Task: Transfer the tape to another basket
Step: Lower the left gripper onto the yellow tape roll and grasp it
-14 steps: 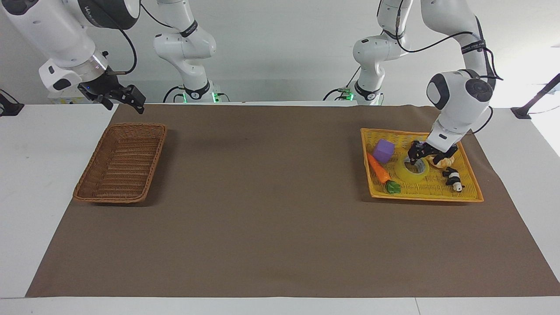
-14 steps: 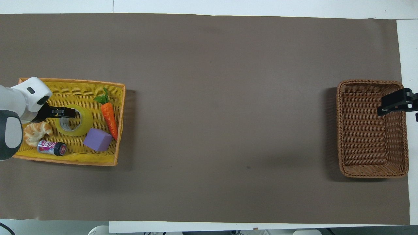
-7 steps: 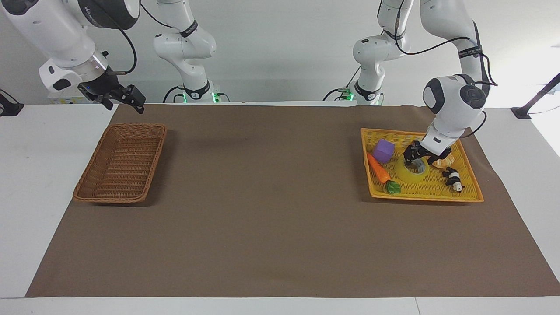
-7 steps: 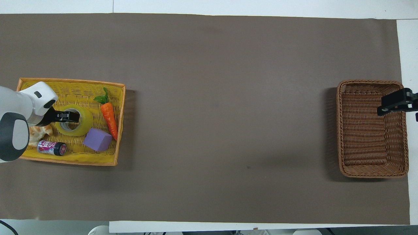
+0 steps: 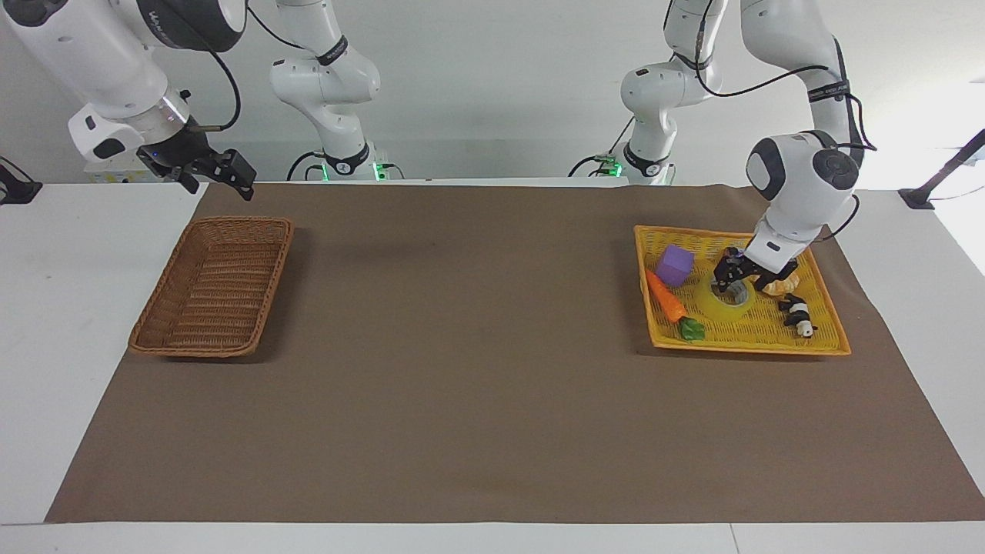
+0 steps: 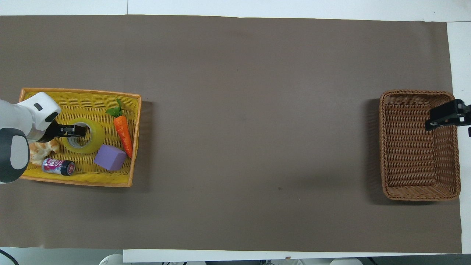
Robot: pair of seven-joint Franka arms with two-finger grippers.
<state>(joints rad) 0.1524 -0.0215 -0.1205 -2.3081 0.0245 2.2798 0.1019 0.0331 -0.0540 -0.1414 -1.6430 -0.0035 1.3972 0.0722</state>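
Note:
The yellow tape (image 5: 719,306) lies flat in the flat yellow tray (image 5: 746,332) at the left arm's end of the table. It also shows in the overhead view (image 6: 94,138). My left gripper (image 5: 731,282) is low over the tape, at its rim beside the croissant and over the core hole (image 6: 78,130). The tape rests on the tray. The brown wicker basket (image 5: 212,285) stands empty at the right arm's end (image 6: 415,147). My right gripper (image 5: 231,172) waits in the air over the basket.
The tray also holds an orange carrot (image 6: 123,133), a purple cube (image 6: 109,157), a croissant (image 6: 43,150) and a small can (image 6: 59,166), all close around the tape. A brown mat (image 5: 477,369) covers the table between tray and basket.
My left gripper has come down lower onto the tape's rim and shifted slightly toward the purple cube. The tape has stayed in place. The right arm has not moved.

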